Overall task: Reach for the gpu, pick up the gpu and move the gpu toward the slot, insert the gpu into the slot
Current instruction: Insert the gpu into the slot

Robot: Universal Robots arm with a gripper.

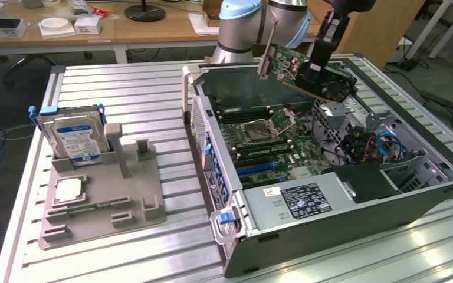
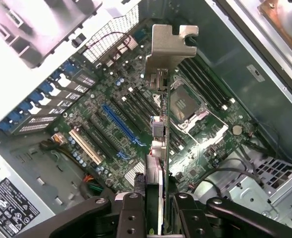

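Claw (image 2: 158, 206) is clamped on the gpu (image 1: 286, 59), the card pinched edge-on between its fingers and hanging tilted over the open case, above the motherboard (image 2: 205, 134), apart from the blue slot (image 2: 120, 126).

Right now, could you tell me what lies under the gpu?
The green motherboard, with its blue slot and processor socket showing either side of the gpu; the strip beneath the card is hidden.

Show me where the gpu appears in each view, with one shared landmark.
Exterior view: gpu held by the gripper above the open case.
Wrist view: gpu edge-on in the gripper, over the motherboard.
Shared landmark: the processor socket.
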